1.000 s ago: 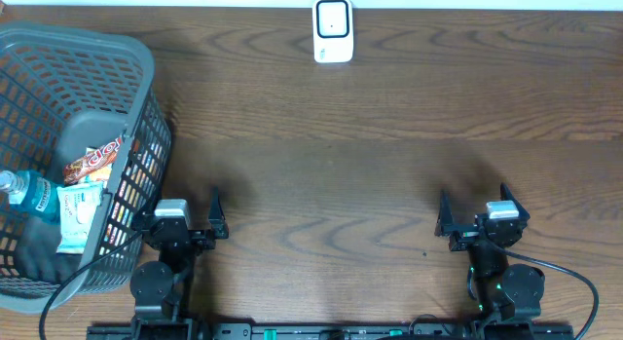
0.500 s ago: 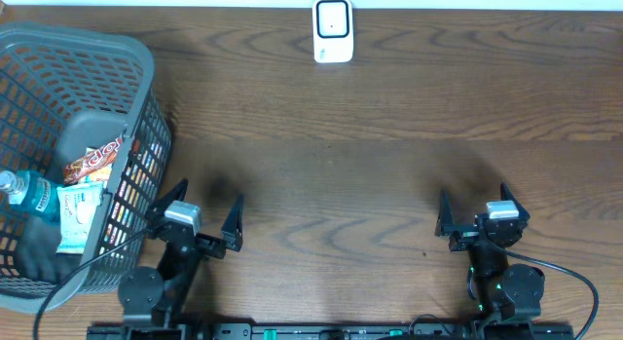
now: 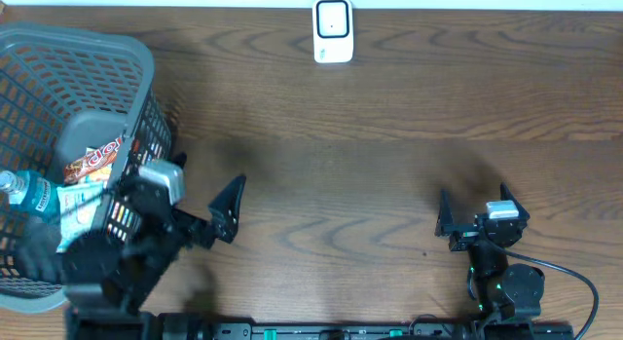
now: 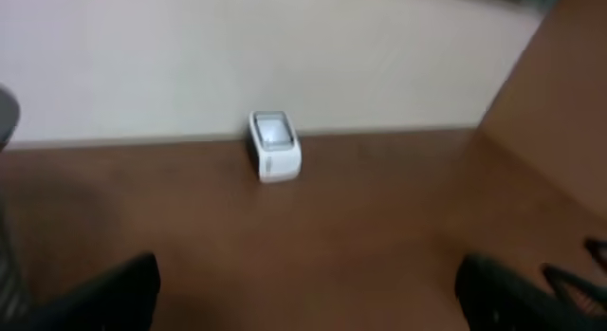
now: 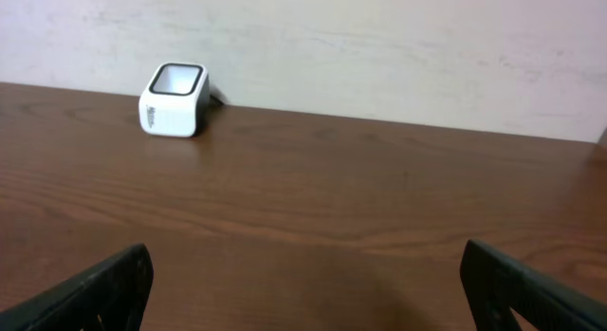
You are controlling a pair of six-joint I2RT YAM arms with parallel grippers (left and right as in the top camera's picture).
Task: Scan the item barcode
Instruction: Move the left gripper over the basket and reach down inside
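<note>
Overhead cam looks straight down on the whole tabletop (image 3: 370, 135). Both wrist cams sit near the front edge, the left higher than the right, facing the back wall (image 5: 379, 37), and both catch the scanner (image 4: 273, 146) far off.

Grey plastic mesh basket (image 3: 97, 77): left side cut off at frame edge; packets (image 3: 80, 206) inside partly hidden by black left arm (image 3: 102, 262). Left wrist view blurred.
</note>
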